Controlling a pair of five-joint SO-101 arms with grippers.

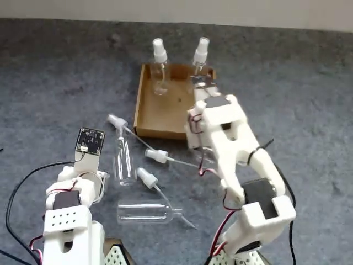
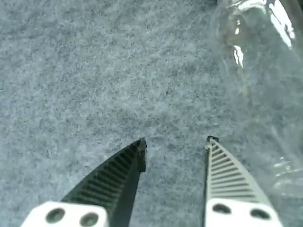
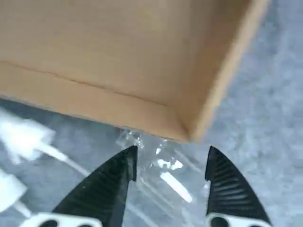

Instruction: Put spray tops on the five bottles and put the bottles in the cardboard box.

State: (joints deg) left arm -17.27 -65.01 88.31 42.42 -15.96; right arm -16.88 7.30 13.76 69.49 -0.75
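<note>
High view shows two clear capped bottles [image 1: 160,77] in the brown cardboard box [image 1: 176,107], and three loose white spray tops [image 1: 156,155]. The left gripper [image 2: 175,142] and right gripper [image 3: 170,153] are spread apart.

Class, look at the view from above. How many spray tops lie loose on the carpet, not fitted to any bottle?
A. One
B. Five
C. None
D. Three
D: three spray tops lie loose on the carpet in front of the cardboard box, each with its thin tube bare.
</note>
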